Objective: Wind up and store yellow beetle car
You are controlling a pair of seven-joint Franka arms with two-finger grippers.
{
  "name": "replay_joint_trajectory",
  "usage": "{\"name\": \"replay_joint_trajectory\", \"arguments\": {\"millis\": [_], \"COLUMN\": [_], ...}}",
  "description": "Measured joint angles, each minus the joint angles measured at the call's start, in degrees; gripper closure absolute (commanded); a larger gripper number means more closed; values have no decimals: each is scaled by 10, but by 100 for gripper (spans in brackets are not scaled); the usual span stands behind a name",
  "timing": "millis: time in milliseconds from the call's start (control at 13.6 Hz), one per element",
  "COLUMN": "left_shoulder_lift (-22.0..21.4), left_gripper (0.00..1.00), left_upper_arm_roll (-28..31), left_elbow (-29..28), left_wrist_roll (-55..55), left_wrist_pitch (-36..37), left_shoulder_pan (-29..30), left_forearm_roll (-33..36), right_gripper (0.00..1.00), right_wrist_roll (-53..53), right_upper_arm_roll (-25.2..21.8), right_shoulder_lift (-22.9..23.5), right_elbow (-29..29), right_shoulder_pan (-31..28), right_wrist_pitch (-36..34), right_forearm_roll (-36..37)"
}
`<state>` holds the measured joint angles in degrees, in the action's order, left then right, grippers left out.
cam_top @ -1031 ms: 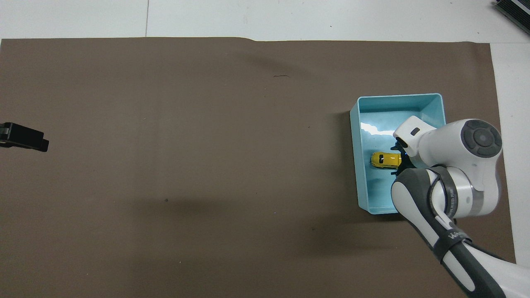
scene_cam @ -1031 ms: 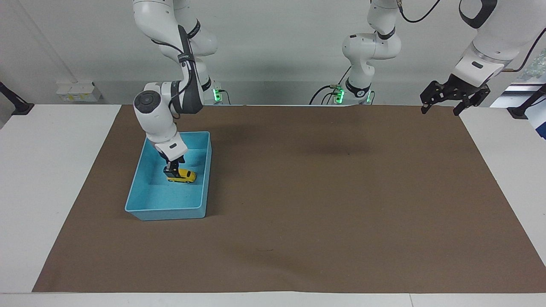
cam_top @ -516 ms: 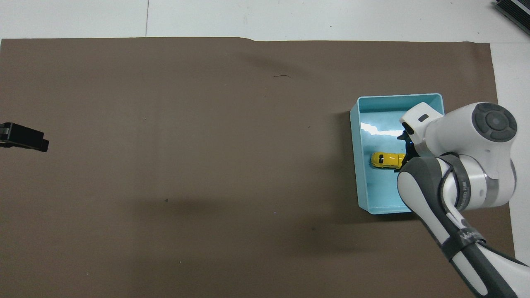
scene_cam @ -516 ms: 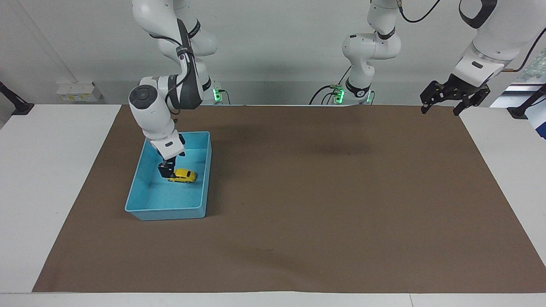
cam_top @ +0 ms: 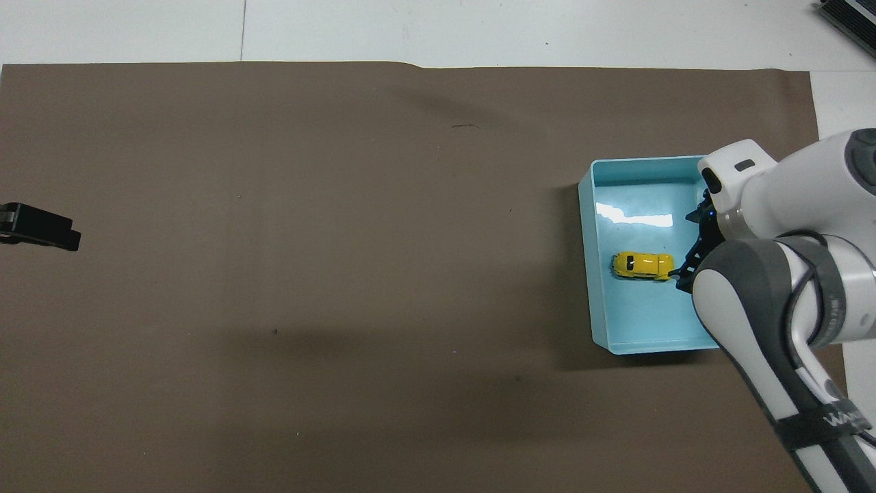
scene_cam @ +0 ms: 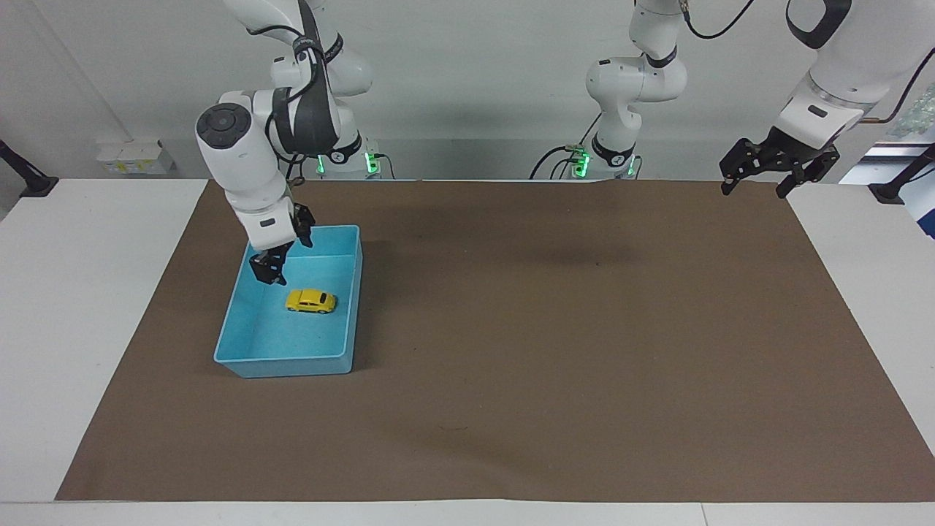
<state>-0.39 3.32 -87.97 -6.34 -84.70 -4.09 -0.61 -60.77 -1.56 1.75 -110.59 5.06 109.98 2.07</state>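
Note:
The yellow beetle car stands on its wheels on the floor of the light blue bin, near the bin's middle. It also shows in the overhead view, inside the bin. My right gripper is open and empty. It hangs above the bin, clear of the car, over the side toward the right arm's end of the table; in the overhead view it is beside the car. My left gripper waits open and empty in the air over the left arm's end of the table; its tip shows in the overhead view.
A brown mat covers most of the white table. The bin stands on the mat toward the right arm's end.
The right gripper has let go of the car, which stays on the bin floor. The gripper has risen and drawn back toward the right arm's end. The left arm has not moved.

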Motion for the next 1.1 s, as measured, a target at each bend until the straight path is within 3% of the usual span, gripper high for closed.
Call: {"name": "replay_joint_trajectory", "arguments": {"millis": [442,1105], "left_shoulder_lift": [0,0], "left_gripper": [0,0], "left_upper_arm_roll": [0,0], "left_elbow": [0,0], "left_wrist_roll": [0,0], "left_wrist_pitch": [0,0], "left_shoulder_pan": [0,0], "left_forearm_roll": [0,0], "right_gripper": [0,0], "right_wrist_roll": [168,401], "right_upper_arm_roll": [-1,-5], "right_shoulder_lift": [-71,-80], "right_elbow": [28,66], "right_shoulder_pan": [-1,-2], "right_wrist_pitch": [-91,-130], "right_forearm_roll": [0,-6]}}
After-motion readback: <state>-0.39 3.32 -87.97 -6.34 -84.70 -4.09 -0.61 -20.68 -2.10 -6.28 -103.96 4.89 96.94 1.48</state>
